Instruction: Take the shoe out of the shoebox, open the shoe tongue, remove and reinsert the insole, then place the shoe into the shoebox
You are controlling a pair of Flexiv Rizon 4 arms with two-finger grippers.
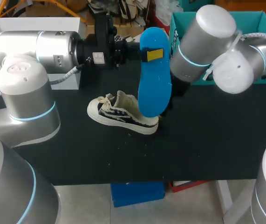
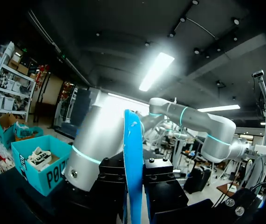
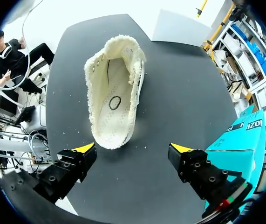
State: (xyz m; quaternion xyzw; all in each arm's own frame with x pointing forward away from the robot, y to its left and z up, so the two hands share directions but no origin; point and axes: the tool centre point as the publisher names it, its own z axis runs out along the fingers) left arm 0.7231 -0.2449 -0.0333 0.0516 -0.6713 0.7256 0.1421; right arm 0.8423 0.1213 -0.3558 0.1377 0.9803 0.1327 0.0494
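The shoe (image 1: 122,113) stands on its sole out on the black desk (image 1: 207,140), well apart from the teal shoebox (image 1: 177,32) at the desk's far right, so the first step of the task looks done. From the right wrist view the shoe's mouth gapes wide, with the tongue pushed forward and the bare stitched footbed showing inside, which suggests the tongue is opened and the insole is out. The blue insole (image 1: 154,79) hangs upright in the air, its lower end well above the shoe. The left end effector (image 2: 133,179) is closed on its upper part; the left wrist view shows the insole edge-on, pinched between the two black fingers, and the head view shows one yellow tip pressed on its face. The right end effector (image 3: 133,149) is above the desk just behind the heel, its fingers spread wide with nothing between them. By this reading the task is about halfway through: the removal is complete, while sliding the insole back into the shoe, seating it flat and carrying the shoe into the shoebox are not yet done.
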